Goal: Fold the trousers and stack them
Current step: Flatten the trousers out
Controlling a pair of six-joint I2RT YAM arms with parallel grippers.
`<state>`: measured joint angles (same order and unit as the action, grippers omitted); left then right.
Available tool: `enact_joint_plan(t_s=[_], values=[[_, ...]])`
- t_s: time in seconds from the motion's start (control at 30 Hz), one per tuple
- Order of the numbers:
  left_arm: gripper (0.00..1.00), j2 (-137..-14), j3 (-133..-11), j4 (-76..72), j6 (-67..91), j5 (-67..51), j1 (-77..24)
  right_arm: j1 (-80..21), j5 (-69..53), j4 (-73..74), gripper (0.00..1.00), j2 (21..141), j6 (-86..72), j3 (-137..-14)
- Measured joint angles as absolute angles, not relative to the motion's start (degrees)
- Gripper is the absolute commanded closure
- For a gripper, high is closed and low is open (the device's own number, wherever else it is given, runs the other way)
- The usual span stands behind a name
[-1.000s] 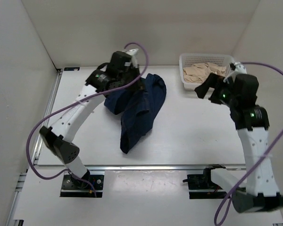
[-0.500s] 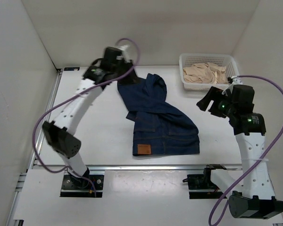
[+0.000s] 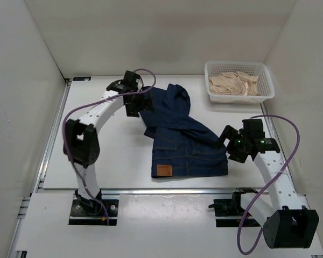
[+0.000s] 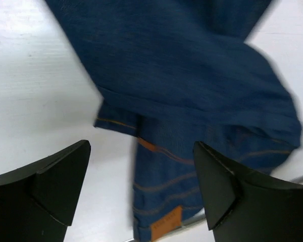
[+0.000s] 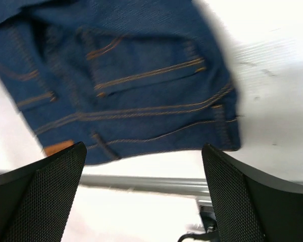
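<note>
Trousers lie loosely doubled on bench. Left hand over legs, right hand by waist, both open and empty, probably positioning to fold.

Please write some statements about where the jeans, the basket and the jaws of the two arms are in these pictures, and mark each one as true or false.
1. The white basket at the far right holds beige cloth. True.
2. The jeans lie on the table, and neither arm holds them. True.
3. The tan patch is at the end of the jeans nearest the white basket. False: it is at the near end, toward the arm bases.
4. The right jaws are shut on the jeans. False: they stand open beside the right edge of the jeans, with nothing between them.
5. The left jaws stand open above the far part of the jeans. True.
</note>
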<state>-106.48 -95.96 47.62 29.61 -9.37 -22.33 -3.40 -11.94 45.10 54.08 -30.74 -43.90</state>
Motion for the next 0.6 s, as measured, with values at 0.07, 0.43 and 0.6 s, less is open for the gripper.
enact_joint_plan(t_s=[0.07, 0.43, 0.6], values=[[0.07, -110.63, -96.14, 47.62, 29.63, -9.37, -21.93, -3.40, -9.39, 44.69, 0.00, 54.96, -30.96, -43.59], [0.24, -124.22, -104.57, 48.10, 30.24, -11.99, -18.13, -3.64, 1.83, 37.21, 0.15, 73.43, -31.09, -43.09], [0.90, -126.82, -106.87, 47.42, 30.94, -13.56, -18.57, -4.67, 0.93, 31.31, 0.80, 82.46, -30.02, -43.97]])
